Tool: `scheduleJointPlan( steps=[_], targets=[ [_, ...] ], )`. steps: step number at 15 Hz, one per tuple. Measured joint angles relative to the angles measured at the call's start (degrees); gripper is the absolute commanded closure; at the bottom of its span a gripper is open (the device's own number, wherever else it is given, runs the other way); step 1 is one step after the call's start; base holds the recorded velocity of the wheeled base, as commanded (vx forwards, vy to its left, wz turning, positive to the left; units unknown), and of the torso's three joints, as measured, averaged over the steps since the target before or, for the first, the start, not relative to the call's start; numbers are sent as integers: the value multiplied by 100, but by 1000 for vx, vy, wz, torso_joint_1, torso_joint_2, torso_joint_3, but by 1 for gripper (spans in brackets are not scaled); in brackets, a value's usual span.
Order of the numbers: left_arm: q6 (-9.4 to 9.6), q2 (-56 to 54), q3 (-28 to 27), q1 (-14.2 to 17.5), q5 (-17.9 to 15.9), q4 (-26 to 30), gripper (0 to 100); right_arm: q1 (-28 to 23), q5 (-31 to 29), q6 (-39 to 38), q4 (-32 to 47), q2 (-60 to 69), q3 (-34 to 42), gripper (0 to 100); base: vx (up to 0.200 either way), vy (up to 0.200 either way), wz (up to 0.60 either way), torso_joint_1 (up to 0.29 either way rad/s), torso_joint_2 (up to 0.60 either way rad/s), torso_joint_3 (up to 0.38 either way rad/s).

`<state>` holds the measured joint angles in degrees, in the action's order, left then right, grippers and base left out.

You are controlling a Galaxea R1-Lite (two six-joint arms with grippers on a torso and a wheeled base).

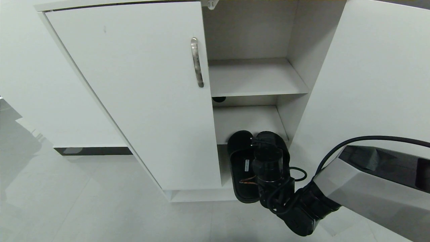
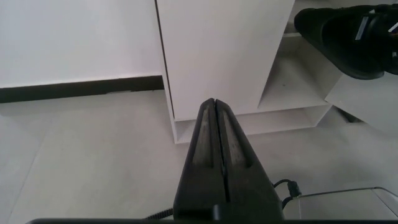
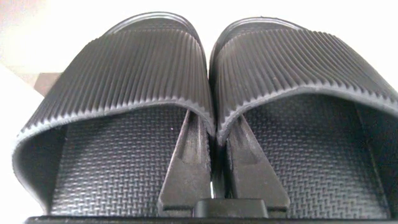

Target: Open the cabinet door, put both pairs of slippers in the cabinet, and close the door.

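Close up, my right gripper [image 3: 214, 140] clamps the touching inner sides of the black slippers [image 3: 143, 68]. The head view shows them toes-first at the open cabinet's [image 1: 255, 77] middle compartment, my right arm reaching in low. My left gripper [image 2: 214, 124], fingers pressed together, hangs above the floor [image 2: 81, 155].

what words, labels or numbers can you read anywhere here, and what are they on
Nothing can be read.
White tag on an insole of the black slippers: print too small to read.
Closed cabinet door: no print visible.
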<state>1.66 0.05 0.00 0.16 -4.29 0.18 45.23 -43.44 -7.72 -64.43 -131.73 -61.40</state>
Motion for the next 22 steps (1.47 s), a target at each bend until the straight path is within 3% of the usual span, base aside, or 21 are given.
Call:
scheduleJointPlan(
  steps=[4,18,22],
  targets=[
    [0,0,0,2,-2,-2,100,0,61,226,-400,-41,140,100,0,0,0,0,0,0],
    [-10,0,0,0,-2,-2,100,37,104,173,-419,-190,129,100,200,0,0,4,2,1],
    [-7,0,0,-2,-2,-2,100,44,105,173,-455,-372,118,100,0,0,0,0,0,0]
  ],
)
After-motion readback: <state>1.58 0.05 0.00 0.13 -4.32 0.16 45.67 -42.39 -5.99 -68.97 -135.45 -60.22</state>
